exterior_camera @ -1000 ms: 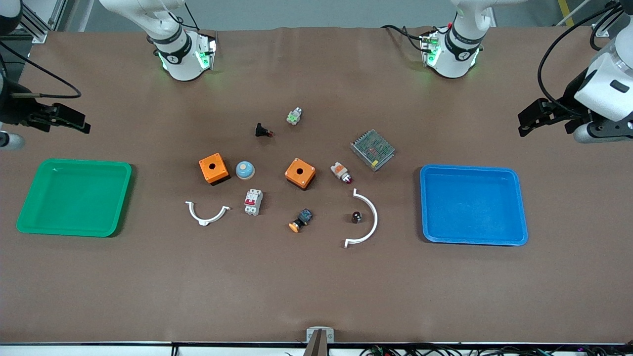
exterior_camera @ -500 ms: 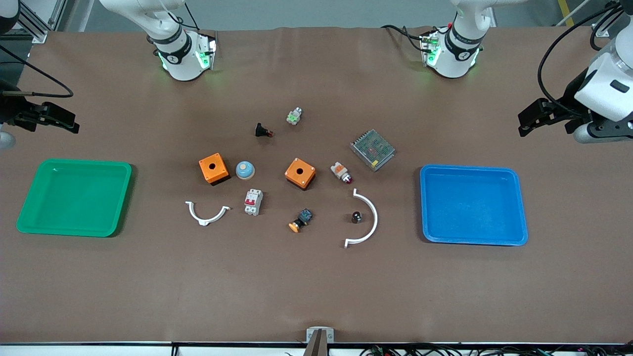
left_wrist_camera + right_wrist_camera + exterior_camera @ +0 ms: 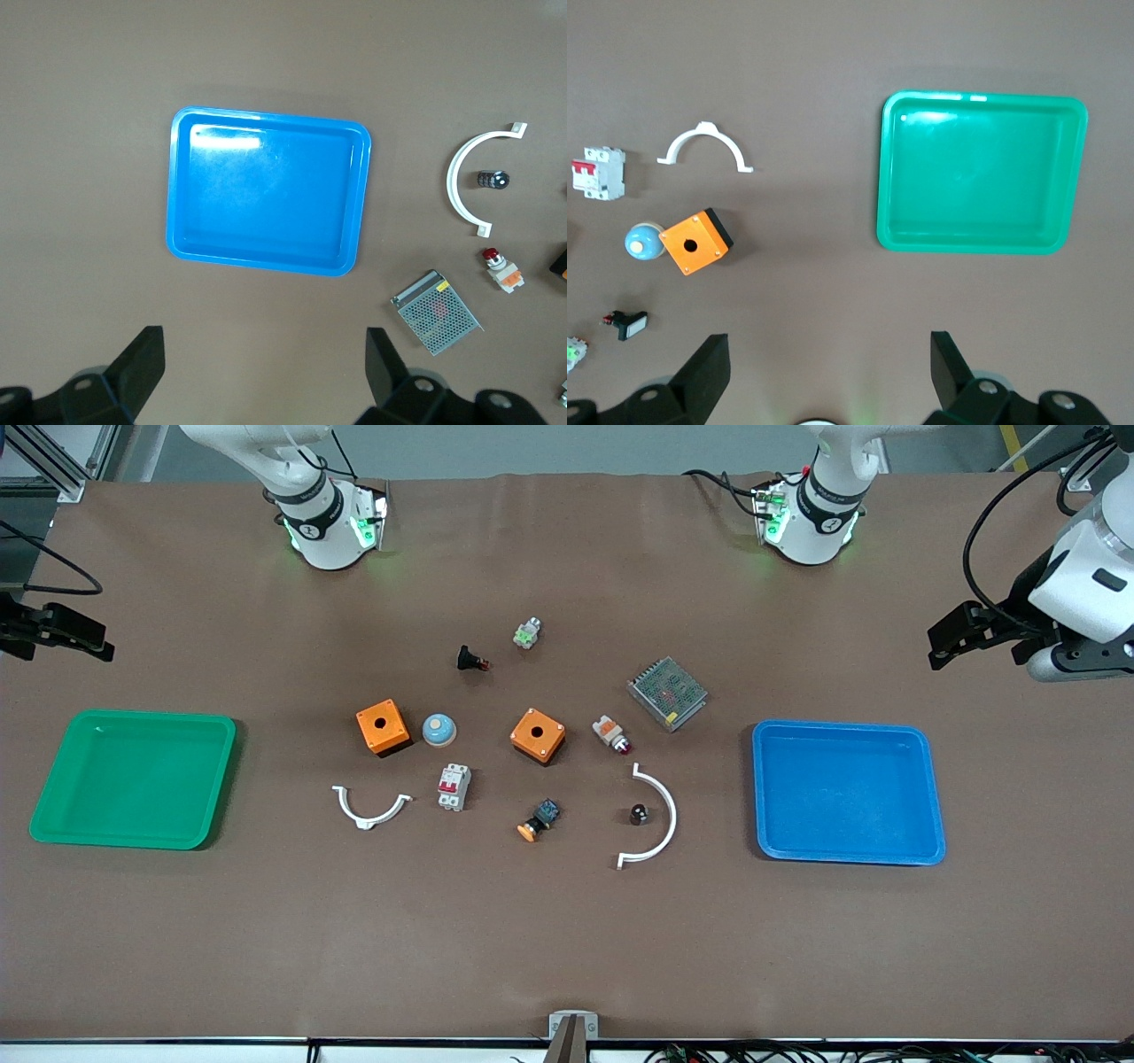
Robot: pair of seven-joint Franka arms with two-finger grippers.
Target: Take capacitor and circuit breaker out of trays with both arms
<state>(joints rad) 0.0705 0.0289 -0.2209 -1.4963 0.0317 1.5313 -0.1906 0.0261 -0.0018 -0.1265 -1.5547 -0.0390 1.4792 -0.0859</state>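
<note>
Judging from how things lie, both parts are already out: the tiny black stubby capacitor sits on the brown tabletop inside a white plastic arc, and the grey-white circuit breaker with red levers stands beside another white arc. The shallow green tray and blue tray hold nothing. Left jaws hang spread above the blue tray's end, right jaws spread above the green tray's end; only parking seems left.
</note>
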